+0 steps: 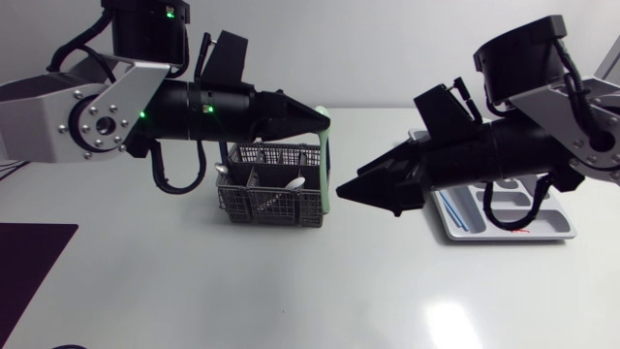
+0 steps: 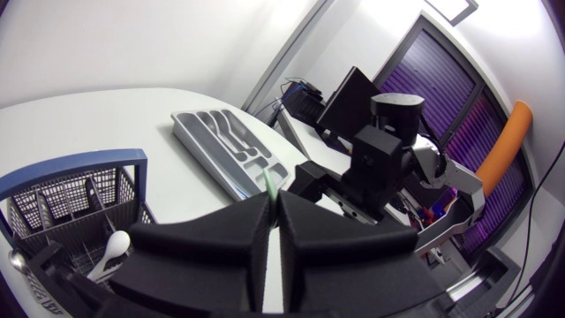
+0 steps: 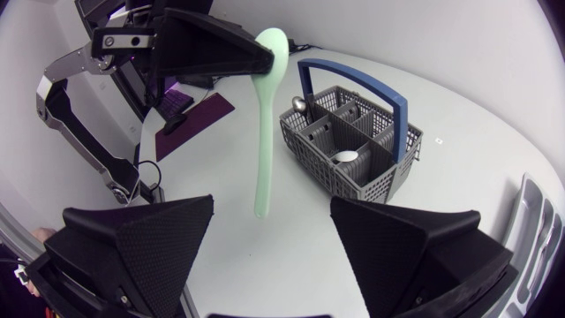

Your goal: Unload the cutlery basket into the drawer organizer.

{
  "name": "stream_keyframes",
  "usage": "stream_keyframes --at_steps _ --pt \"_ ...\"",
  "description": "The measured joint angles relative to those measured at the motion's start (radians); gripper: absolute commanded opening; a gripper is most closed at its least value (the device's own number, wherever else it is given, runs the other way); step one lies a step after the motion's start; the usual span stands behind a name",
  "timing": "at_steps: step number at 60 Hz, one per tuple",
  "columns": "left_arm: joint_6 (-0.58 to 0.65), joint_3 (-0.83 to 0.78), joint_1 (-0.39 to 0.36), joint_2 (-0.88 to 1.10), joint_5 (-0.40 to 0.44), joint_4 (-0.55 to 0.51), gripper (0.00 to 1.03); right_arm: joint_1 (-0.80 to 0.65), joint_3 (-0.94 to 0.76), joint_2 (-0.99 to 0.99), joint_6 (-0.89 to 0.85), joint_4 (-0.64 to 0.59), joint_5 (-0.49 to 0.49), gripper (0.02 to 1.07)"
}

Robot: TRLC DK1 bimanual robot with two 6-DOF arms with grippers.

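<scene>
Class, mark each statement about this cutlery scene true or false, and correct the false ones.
1. The left tool is shut on a green spoon. True.
2. The green spoon lies in the drawer organizer. False: it hangs from the left tool, beside the basket.
3. The right tool is open and holds nothing. True.
4. The basket is empty. False: a white spoon lies inside.
5. The basket's handle is red. False: the handle is blue.
</scene>
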Motion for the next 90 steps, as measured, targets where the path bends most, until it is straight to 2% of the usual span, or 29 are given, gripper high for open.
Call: stream_keyframes --at_steps 5,36,42,49,59,65,68,74,81,90 --pt "-0.007 0.011 -0.014 0.006 0.013 0.0 0.04 0.01 0.014 0.034 0.0 0.012 -0.021 0.82" --pt "-0.025 0.014 -0.032 0.016 0.016 -0.008 0.04 0.051 0.062 0.075 0.01 0.055 -0.027 0.13" --pt "-0.025 0.014 -0.032 0.016 0.016 -0.008 0.05 0.052 0.062 0.078 0.013 0.058 -0.026 0.11" --pt "-0.025 0.014 -0.032 0.016 0.024 -0.008 0.25 0.052 0.062 0.078 0.02 0.06 -0.021 0.08" --pt "-0.025 0.014 -0.031 0.016 0.024 -0.009 0.47 0.062 0.06 0.078 0.023 0.062 -0.006 0.08" --pt "-0.025 0.014 -0.031 0.015 0.023 -0.009 0.53 0.072 0.05 0.078 0.023 0.064 0.003 0.08" --pt "-0.025 0.014 -0.031 0.015 0.023 -0.009 0.61 0.076 0.042 0.078 0.023 0.063 0.007 0.08" --pt "-0.025 0.016 -0.031 0.014 0.023 -0.009 0.7 0.078 0.033 0.078 0.022 0.059 0.02 0.08" --pt "-0.025 0.021 -0.029 0.007 0.011 -0.009 0.75 0.075 0.02 0.077 0.016 0.04 0.043 0.08" --pt "-0.025 0.054 0.001 -0.008 -0.031 -0.019 0.74 0.014 -0.019 0.058 -0.039 -0.006 0.092 0.08"
